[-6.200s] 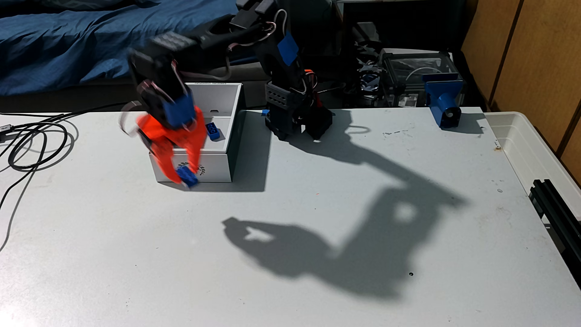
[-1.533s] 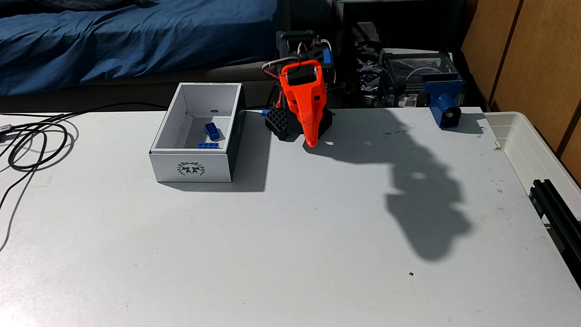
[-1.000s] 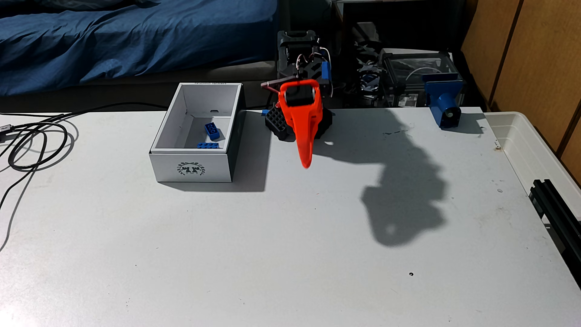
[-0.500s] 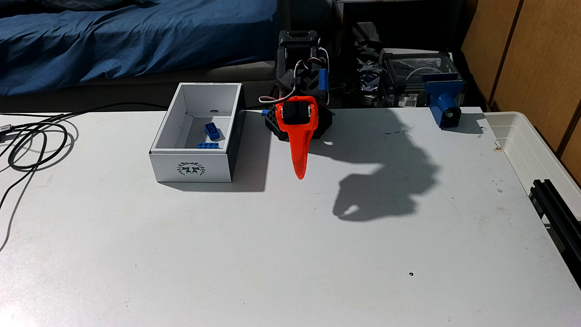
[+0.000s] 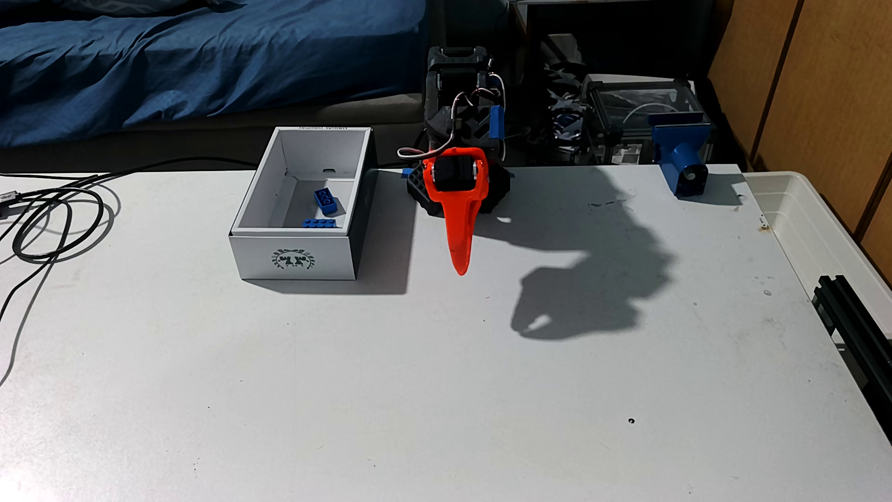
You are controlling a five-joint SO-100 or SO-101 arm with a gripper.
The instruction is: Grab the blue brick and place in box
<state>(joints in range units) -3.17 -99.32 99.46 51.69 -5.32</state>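
The blue brick (image 5: 319, 223) lies studs-up inside the box (image 5: 294, 256), close behind its front wall. A second blue brick (image 5: 325, 200) with three rings on its face lies further back in the same box. The box is white, with a dark wreath emblem on its front and a dark right side. My orange gripper (image 5: 462, 271) hangs right of the box, in front of the arm base (image 5: 497, 186), tips pointing down at the table. Its fingers are pressed together, shut on nothing.
Black cables (image 5: 53, 227) coil at the table's left edge. A blue printed block (image 5: 683, 161) with a round hole stands at the back right. A translucent white tub (image 5: 820, 231) and a black rail (image 5: 854, 318) lie along the right side.
Over the last second the gripper held still, its tips near the table. Both bricks in the box stayed put.
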